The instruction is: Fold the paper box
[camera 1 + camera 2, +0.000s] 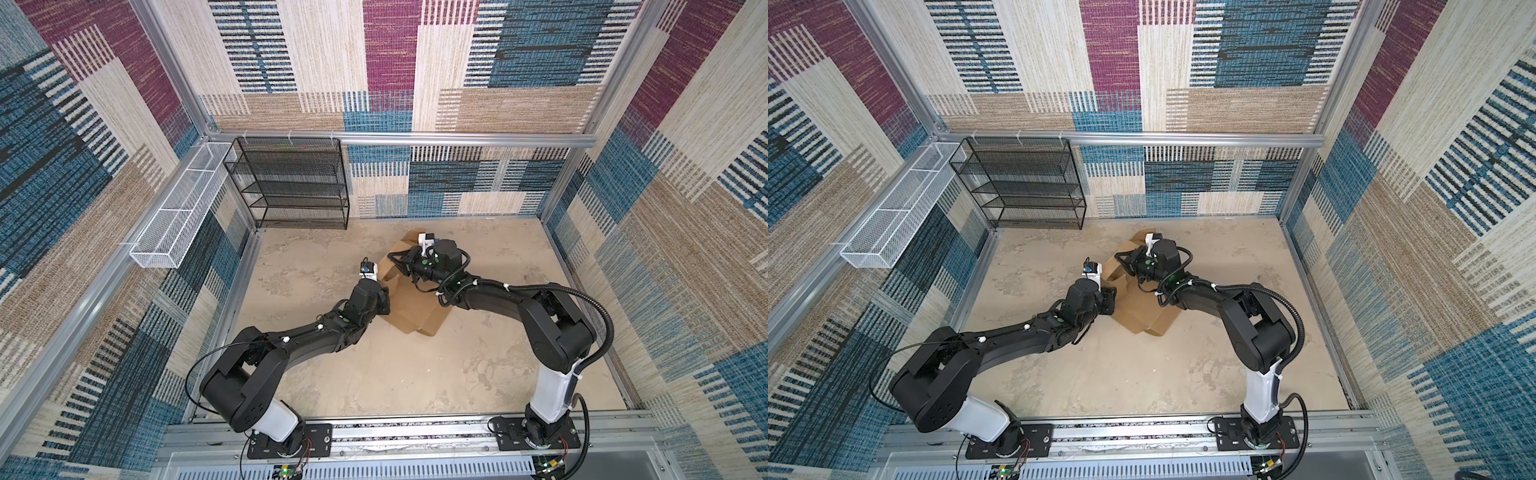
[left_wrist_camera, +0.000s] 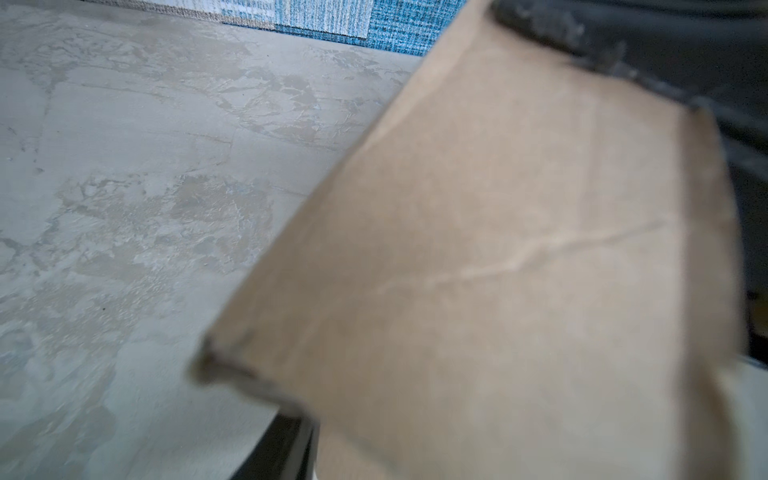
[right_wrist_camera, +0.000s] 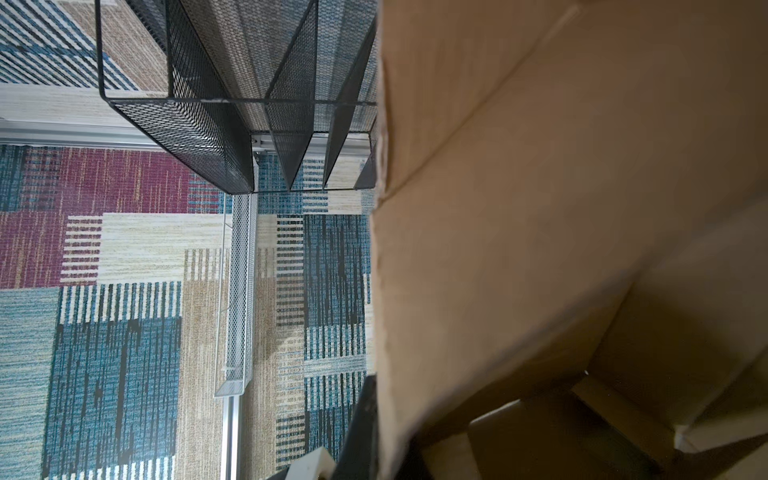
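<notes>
One paper box (image 1: 415, 318), two tools, mid-worktop (image 1: 374, 374).
The brown corrugated sheet lies part-folded with its flaps raised on mottled grey. The right tool (image 1: 398, 264) is clenched at an upright flap. The left tool (image 1: 383, 301) meets an edge, grip unclear. There is one black mesh rack (image 1: 291, 183) and one white mesh basket (image 1: 174, 216).

I have the left arm folded at the elbow, forearm running forward and inward, left tool (image 1: 384, 300) facing the middle; I can't make out how its jaws stand. The right arm rises, bends and reaches leftward, its right tool (image 1: 398, 261) pinched closed.
</notes>
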Controlling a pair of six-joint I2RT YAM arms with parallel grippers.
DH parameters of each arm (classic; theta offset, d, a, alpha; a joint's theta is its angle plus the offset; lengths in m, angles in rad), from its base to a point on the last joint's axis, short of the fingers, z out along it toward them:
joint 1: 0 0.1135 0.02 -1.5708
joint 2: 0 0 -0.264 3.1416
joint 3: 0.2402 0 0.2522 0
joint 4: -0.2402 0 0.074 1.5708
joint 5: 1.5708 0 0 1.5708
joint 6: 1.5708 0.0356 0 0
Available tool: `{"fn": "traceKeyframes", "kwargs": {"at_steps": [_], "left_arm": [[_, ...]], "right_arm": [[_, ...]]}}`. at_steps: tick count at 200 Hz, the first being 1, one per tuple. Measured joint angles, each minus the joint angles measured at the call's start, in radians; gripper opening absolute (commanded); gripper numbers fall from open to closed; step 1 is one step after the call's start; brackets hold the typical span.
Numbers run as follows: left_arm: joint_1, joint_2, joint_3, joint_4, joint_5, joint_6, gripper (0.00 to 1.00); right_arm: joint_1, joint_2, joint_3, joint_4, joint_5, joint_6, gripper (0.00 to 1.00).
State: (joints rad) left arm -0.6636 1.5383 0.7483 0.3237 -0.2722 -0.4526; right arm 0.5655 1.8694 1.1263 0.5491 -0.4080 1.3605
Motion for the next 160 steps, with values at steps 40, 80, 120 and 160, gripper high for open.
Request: {"fn": "traceKeyframes", "kwargs": {"at_steps": [40,80,120,160], "left_arm": [[-0.019,0.01,0.011,-0.008,-0.069,0.0,0.36],[-0.026,0.006,0.012,-0.014,-0.101,0.0,0.37],[-0.028,-0.023,-0.027,-0.013,-0.134,-0.001,0.41],[-0.03,-0.045,-0.069,-0.01,-0.16,-0.013,0.42]], "right_arm": [[0.004,-0.002,-0.007,0.003,0.019,0.011,0.02],[0.005,0.01,-0.002,0.007,0.025,0.026,0.03],[0.008,0.03,0.0,0.011,0.012,0.03,0.03],[0.012,0.04,-0.006,0.03,0.006,0.03,0.03]]}}
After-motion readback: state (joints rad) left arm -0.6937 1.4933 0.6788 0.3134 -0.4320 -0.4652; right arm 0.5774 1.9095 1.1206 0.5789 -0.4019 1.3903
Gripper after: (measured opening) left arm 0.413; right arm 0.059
